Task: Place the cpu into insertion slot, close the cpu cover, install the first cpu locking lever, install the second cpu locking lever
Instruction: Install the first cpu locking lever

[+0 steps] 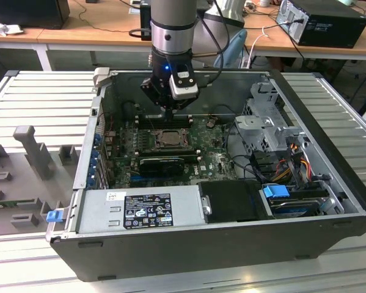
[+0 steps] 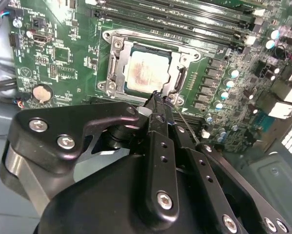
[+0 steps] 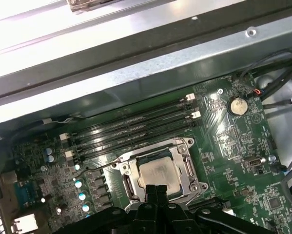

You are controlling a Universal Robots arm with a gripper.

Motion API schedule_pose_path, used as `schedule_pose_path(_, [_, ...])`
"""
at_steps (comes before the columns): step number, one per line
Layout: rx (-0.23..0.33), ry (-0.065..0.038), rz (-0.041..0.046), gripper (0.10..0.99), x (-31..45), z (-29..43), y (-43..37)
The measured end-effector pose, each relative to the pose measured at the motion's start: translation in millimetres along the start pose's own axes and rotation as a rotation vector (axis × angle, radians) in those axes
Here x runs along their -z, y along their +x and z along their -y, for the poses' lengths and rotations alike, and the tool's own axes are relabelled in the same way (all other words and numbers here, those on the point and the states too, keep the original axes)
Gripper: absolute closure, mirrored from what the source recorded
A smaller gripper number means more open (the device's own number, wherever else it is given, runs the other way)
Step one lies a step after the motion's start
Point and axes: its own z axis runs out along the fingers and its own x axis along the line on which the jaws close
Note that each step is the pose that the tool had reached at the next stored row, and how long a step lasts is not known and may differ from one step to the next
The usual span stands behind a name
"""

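The cpu [image 2: 145,73] lies flat in the insertion slot [image 1: 158,139], its pale metal top showing through the window of the cpu cover [image 2: 115,68]. The cover is folded down around it. In the first wrist view the cpu [image 3: 158,173] sits just beyond my fingertips. My gripper [image 2: 158,97] is shut, and I see nothing between its tips. It hovers at the socket's near edge. In the exterior view the gripper [image 1: 170,110] hangs just above the socket. A thin wire locking lever [image 2: 187,127] runs out from the socket corner beside the tips. That lever [image 3: 97,167] stands away from the socket.
Long black memory slots [image 3: 136,126] run along the socket's far side. A black graphics card [image 1: 161,163] lies on its near side. The power supply [image 1: 140,210], drive cage [image 1: 265,125] and cable bundle [image 1: 286,165] crowd the case. A coin battery [image 3: 238,106] sits on the board.
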Motion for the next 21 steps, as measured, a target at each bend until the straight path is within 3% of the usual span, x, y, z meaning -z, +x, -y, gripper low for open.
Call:
schedule_pose_path(4, [0.036, 0.0, -0.0012, 0.98, 0.0, 0.0, 0.0])
schedule_pose_path(14, [0.195, 0.001, -0.0063, 0.98, -0.1, 0.2, 0.5])
schedule_pose_path(21, [0.2, 0.0, -0.0021, 0.98, 0.0, 4.6, 14.6])
